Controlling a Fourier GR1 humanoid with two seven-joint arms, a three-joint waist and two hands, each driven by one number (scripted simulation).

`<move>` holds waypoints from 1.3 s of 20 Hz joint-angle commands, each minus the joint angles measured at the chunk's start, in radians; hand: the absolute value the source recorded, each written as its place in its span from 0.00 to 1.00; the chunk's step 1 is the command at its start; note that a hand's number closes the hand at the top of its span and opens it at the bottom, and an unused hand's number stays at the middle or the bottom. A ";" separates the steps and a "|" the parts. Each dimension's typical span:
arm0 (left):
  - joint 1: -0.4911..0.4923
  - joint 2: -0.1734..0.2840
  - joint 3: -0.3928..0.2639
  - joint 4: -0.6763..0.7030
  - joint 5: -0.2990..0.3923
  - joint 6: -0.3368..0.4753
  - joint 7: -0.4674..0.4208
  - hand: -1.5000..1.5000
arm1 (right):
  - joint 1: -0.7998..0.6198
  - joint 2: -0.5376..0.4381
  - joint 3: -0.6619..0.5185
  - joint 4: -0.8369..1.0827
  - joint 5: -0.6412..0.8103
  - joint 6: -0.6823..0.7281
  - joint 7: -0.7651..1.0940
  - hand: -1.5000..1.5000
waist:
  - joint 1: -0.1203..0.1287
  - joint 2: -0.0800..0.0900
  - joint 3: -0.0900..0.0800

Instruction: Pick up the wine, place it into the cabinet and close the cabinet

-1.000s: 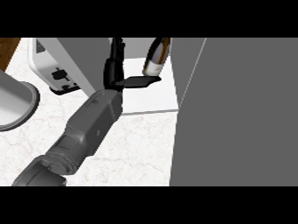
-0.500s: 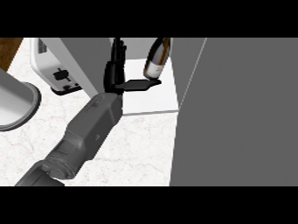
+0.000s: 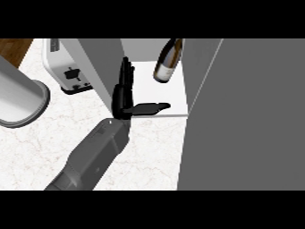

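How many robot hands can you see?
1. One black hand shows in the head view, fingers straight, at the cabinet opening, apart from the wine bottle inside. Another hand may be out of view.

Wine (image 3: pixel 167 62) leaning right inside cabinet (image 3: pixel 156 96); hand (image 3: pixel 124 91) flat-fingered beside it, apart from bottle.

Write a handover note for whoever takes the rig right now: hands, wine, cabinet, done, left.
Only one hand shows; which side it is cannot be told. Its fingers lie straight along the cabinet's left panel, thumb out toward the opening, holding nothing.
Wine bottle already leans right inside the cabinet, on its white floor, apart from the hand.
Grey cabinet door hangs open at the view's right.
Done: wine placed and let go.
Left: pull the hand out, swing the door shut.
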 commanded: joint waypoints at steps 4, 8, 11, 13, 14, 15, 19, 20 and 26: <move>0.172 0.000 -0.245 -0.363 0.050 0.238 0.042 0.00 | 0.032 0.001 -0.015 -0.001 0.004 0.013 -0.056 0.00 | 0.023 0.005 0.000; 0.334 0.000 -0.297 -0.558 -0.037 0.281 0.062 0.00 | -0.014 -0.049 -0.125 -0.061 -0.096 0.015 0.047 0.00 | 0.036 0.002 0.000; 0.440 0.017 -0.356 -0.713 -0.087 0.349 0.080 0.00 | 0.067 -0.013 -0.046 -0.093 -0.030 0.010 -0.005 0.00 | 0.035 0.002 0.001; 0.471 0.103 -0.381 -0.877 -0.106 0.411 0.174 0.00 | 0.007 0.001 -0.017 -0.068 0.012 -0.012 0.010 0.00 | 0.046 -0.002 0.000; 0.502 0.060 -0.394 -0.871 -0.138 0.448 0.151 0.00 | 0.031 -0.025 -0.053 -0.095 -0.028 0.002 0.033 0.00 | 0.036 0.002 0.000; 0.484 0.056 -0.362 -0.835 -0.160 0.435 0.159 0.00 | -0.043 -0.039 -0.100 -0.051 -0.054 -0.003 0.045 0.00 | 0.033 0.005 0.000; 0.578 0.131 -0.402 -1.029 -0.205 0.490 0.237 0.00 | 0.019 -0.031 -0.078 -0.073 -0.065 0.011 0.032 0.00 | 0.033 0.004 0.000; 0.597 0.151 -0.379 -1.012 -0.207 0.427 0.215 0.00 | -0.003 -0.014 -0.047 -0.046 -0.023 0.002 0.005 0.00 | 0.033 0.005 0.000; 0.715 0.285 -0.429 -1.268 -0.228 0.416 0.266 0.00 | 0.043 -0.028 -0.035 -0.085 -0.103 0.043 0.071 0.00 | 0.033 0.004 0.000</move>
